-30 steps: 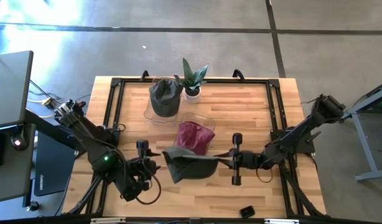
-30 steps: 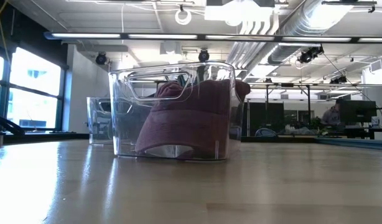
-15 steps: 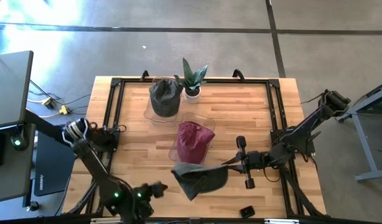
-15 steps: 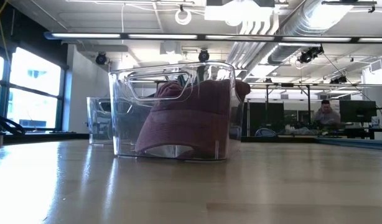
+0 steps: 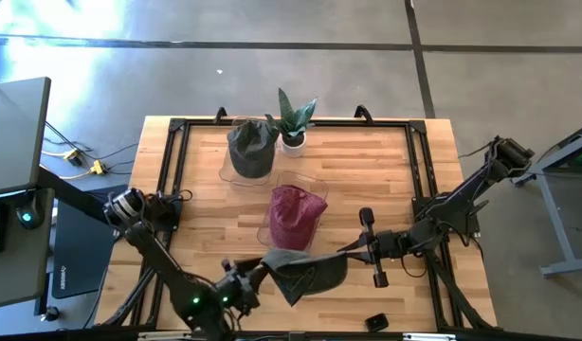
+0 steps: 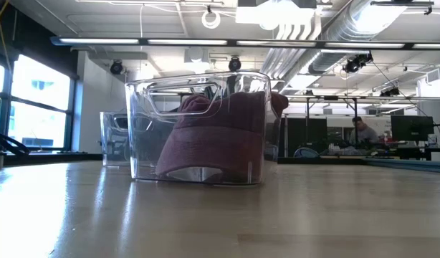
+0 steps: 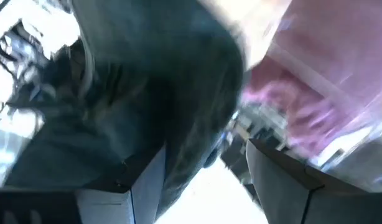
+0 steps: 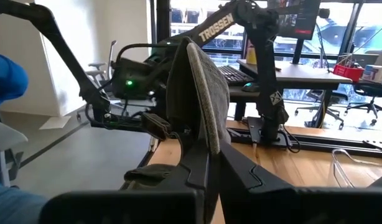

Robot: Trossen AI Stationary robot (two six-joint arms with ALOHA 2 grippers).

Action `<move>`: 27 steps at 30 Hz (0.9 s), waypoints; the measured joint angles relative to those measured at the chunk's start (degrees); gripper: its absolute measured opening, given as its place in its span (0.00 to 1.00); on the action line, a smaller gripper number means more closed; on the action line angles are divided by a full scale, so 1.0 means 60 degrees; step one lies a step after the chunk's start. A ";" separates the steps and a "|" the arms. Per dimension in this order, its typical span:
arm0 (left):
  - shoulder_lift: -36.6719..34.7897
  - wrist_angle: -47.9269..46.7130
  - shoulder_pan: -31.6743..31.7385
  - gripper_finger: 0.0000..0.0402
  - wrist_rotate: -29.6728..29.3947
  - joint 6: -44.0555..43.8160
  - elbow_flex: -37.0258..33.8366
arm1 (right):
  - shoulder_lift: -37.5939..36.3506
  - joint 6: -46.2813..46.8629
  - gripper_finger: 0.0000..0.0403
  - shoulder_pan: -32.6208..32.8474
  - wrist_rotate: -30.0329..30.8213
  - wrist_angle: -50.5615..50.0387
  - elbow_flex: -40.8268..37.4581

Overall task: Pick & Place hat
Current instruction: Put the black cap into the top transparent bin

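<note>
Hat (image 5: 305, 273), dark grey, hangs stretched between the two grippers above the front part of the table (image 5: 386, 161), just in front of a clear bin (image 5: 315, 185). Right gripper (image 5: 353, 249) pinches the brim edge: in the right wrist view its fingers (image 8: 197, 165) are closed tight on the thin brim of the hat (image 8: 200, 93). Left gripper (image 5: 253, 280) meets the hat's opposite side; in the left wrist view its fingers (image 7: 141, 180) stand apart with dark fabric (image 7: 135, 93) between and above them, so a firm hold cannot be confirmed. The clear bin holds a maroon cap (image 5: 296, 213), seen also in the low view (image 6: 220, 136). A second bin with a dark hat (image 5: 251, 150) and a potted plant (image 5: 293, 121) stand at the table's far side.
</note>
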 joint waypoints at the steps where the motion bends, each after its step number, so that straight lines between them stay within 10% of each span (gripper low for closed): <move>1: -0.0002 0.0015 0.0070 0.54 -0.0275 0.0129 0.0000 | 0.0000 0.0000 0.03 0.0000 -0.0050 0.0000 0.0000; 11: -0.0029 0.0499 0.1083 0.51 -0.0167 0.0013 -0.0004 | 0.0000 0.0000 0.03 -0.0002 -0.0080 -0.0021 0.0000; 17: -0.0029 0.1825 0.1223 0.26 0.0125 -0.0350 -0.0004 | 0.0004 0.0059 0.03 0.0000 -0.0094 -0.0209 0.0000; 21: -0.0032 0.2741 0.1156 0.04 0.1143 -0.0593 -0.0004 | 0.0004 0.0105 0.03 0.0000 -0.0129 -0.0350 0.0000; 27: -0.0029 0.2814 0.0972 0.04 0.3513 -0.3184 0.0527 | 0.0007 0.0546 0.03 -0.0037 -0.0319 -0.0841 -0.0004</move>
